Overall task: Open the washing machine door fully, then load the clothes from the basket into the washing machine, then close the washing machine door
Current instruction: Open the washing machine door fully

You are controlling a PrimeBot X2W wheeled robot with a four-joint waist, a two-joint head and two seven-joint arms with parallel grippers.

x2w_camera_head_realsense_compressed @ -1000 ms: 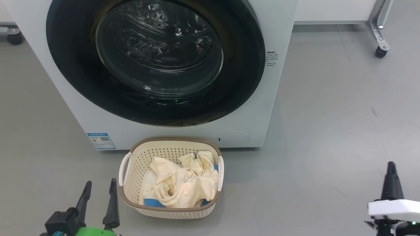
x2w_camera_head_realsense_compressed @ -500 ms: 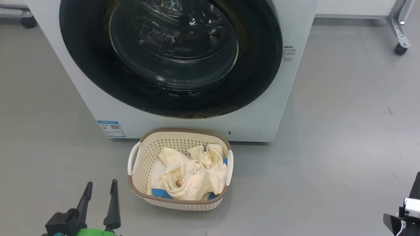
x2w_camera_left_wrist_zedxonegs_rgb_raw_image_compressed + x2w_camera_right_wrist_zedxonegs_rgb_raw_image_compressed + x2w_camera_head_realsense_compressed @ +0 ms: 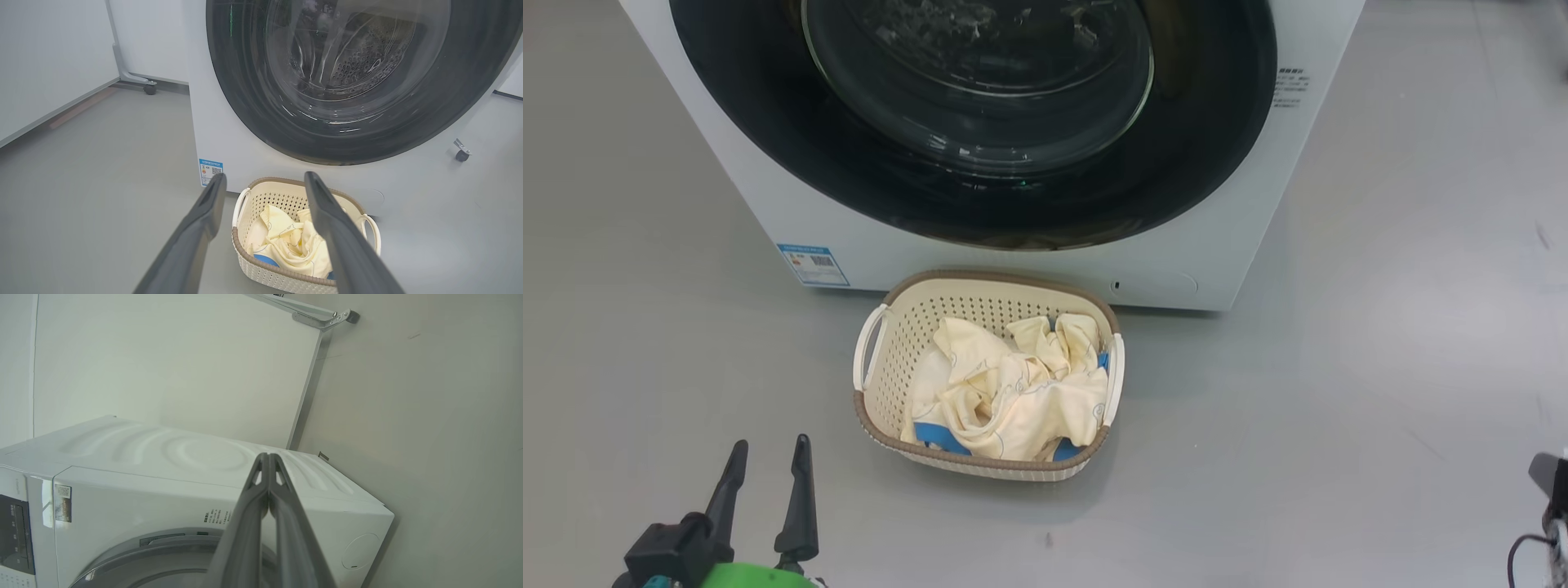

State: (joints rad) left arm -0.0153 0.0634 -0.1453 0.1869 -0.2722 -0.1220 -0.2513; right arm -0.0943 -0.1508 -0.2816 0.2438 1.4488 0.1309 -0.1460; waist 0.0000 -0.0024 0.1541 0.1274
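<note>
The washing machine [image 3: 792, 220] stands ahead, and its door [image 3: 1201, 163] lies shut flat against the white front. On the floor before it sits the basket [image 3: 996, 276], holding the crumpled clothes [image 3: 1013, 400]. My left gripper [image 3: 769, 445] is open and holds nothing, low and to the left of the basket. In the left wrist view the left gripper [image 3: 264, 175] points over the basket [image 3: 265, 267] and the clothes [image 3: 282, 241] toward the door [image 3: 245, 102]. My right gripper [image 3: 268, 457] is shut on nothing, out to the right of the washing machine [image 3: 163, 498].
A blue label [image 3: 813, 264] marks the machine's lower left corner. Wheeled metal frame legs [image 3: 149, 87] carry white panels behind and beside the machine, with another caster [image 3: 461, 154] on its right. Grey floor spreads on both sides. A dark part of my right arm [image 3: 1547, 474] sits at the edge.
The head camera has tilted and turned, so machine and basket shifted up and right in the picture. The right gripper has left the lower right corner. The left gripper stays open.
</note>
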